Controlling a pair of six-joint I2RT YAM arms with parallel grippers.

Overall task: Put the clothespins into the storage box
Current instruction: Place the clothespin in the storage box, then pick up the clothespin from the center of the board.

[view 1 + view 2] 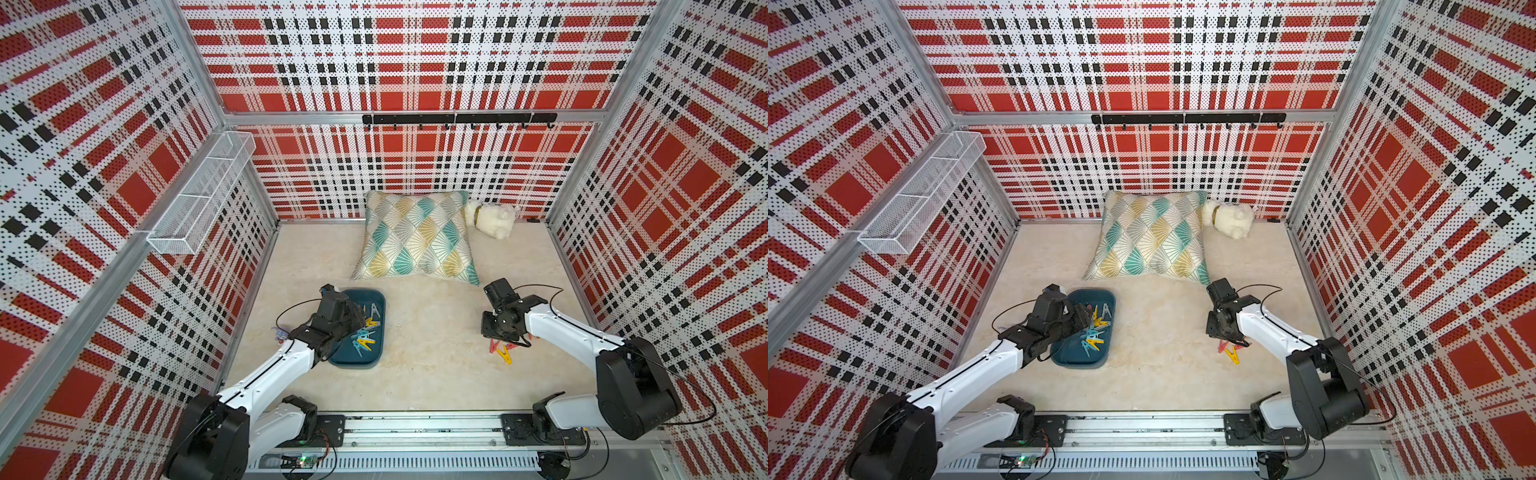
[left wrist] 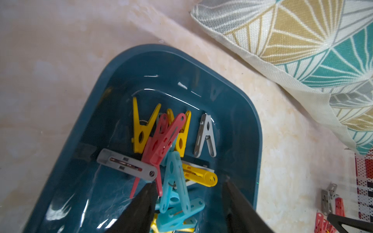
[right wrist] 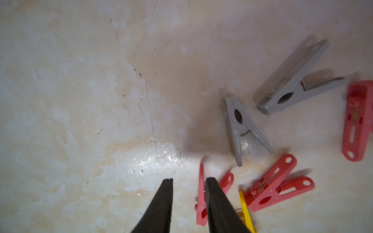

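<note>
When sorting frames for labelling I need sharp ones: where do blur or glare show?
Right wrist view: a glare patch on the table, and one grey clothespin looks soft. Left wrist view: streaky reflections on the storage box wall. Both top views: evenly lit, no glare.

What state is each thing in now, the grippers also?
Dark teal plastic storage box: upright on the table, partly filled.
Small plastic clothespins, mixed colours, in the box: piled loosely.
Red, grey and yellow clothespins on the table: loose, not yet stored.
Left gripper: open, empty, above the box.
Right gripper: open, empty, low beside a red clothespin.
</note>
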